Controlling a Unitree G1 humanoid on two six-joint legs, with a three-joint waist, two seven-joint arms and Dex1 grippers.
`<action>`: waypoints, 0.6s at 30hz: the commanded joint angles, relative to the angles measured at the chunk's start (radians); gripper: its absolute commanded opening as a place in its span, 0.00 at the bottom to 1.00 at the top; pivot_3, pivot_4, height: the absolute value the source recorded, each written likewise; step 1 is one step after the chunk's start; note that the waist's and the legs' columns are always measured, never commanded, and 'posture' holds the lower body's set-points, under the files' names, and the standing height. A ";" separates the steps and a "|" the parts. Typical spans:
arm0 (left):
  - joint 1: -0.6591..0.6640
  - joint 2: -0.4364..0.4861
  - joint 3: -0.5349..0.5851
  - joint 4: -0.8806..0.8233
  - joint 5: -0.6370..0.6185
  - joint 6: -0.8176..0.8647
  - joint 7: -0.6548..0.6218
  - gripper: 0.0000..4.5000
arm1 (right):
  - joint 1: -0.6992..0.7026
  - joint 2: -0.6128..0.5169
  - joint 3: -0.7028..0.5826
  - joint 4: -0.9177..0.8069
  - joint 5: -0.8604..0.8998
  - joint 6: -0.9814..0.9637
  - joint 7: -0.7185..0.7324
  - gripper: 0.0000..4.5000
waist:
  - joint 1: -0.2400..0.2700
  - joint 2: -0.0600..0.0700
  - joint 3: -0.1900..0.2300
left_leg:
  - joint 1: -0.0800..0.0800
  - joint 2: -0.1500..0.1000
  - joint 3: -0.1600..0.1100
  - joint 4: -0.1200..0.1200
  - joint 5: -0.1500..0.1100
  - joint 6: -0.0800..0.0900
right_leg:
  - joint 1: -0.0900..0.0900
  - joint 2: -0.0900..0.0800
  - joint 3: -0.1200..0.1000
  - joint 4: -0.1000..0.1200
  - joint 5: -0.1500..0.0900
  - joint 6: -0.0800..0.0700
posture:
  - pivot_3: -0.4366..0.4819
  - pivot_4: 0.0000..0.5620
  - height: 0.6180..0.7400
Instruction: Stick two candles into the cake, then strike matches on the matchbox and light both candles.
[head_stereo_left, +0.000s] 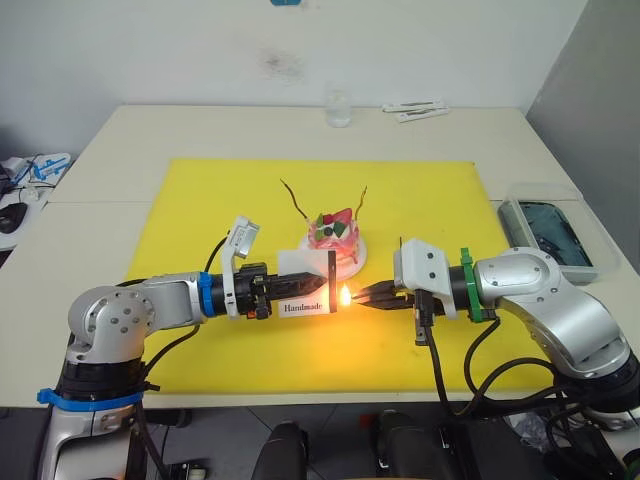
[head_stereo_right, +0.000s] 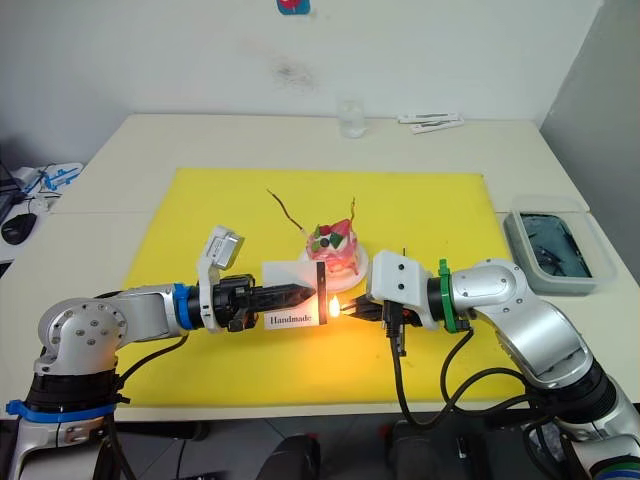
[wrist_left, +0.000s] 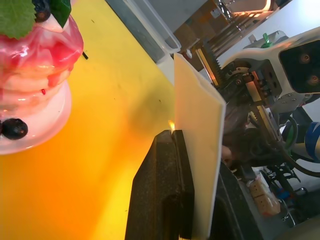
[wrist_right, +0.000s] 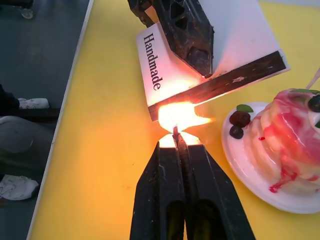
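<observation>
The pink cake (head_stereo_left: 335, 234) stands on its white plate (head_stereo_left: 354, 262) on the yellow mat, with two thin wavy candles (head_stereo_left: 293, 200) (head_stereo_left: 361, 204) stuck in it, both unlit. My left gripper (head_stereo_left: 318, 283) is shut on the white matchbox (head_stereo_left: 304, 303), holding it just in front of the cake with its black strip (wrist_right: 225, 82) facing my right gripper. My right gripper (head_stereo_left: 363, 296) is shut on a match (wrist_right: 176, 133), whose tip burns with a bright flame (head_stereo_left: 345, 295) right at the strip.
The yellow mat (head_stereo_left: 200, 220) covers the middle of the pale table. A clear glass (head_stereo_left: 338, 106) and white flat packets (head_stereo_left: 415, 110) sit at the far edge. A clear lidded tray (head_stereo_left: 548, 235) lies at the right edge.
</observation>
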 joint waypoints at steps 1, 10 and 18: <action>0.051 0.057 0.015 0.001 0.062 -0.053 -0.041 0.00 | -0.050 0.014 -0.045 -0.021 0.032 0.024 -0.023 0.00 | -0.004 0.000 0.000 | 0.000 0.000 0.000 0.000 0.000 0.000 | 0.000 0.000 0.000 0.000 0.000 0.000 | 0.48 0.27 1.00; 0.185 0.098 0.047 -0.004 0.107 -0.102 -0.073 0.00 | -0.189 0.149 -0.035 0.056 0.043 0.123 -0.141 0.00 | 0.000 0.000 0.000 | 0.000 0.001 0.000 0.000 0.000 0.000 | 0.000 0.000 -0.001 0.001 0.000 -0.001 | 0.48 0.27 1.00; 0.213 0.068 0.049 -0.037 0.103 -0.103 -0.048 0.00 | -0.310 0.373 -0.007 0.171 -0.018 0.217 -0.366 0.00 | 0.000 0.000 0.000 | 0.000 0.001 -0.001 -0.001 0.000 0.000 | -0.001 0.000 -0.001 0.001 0.000 -0.003 | 0.48 0.27 1.00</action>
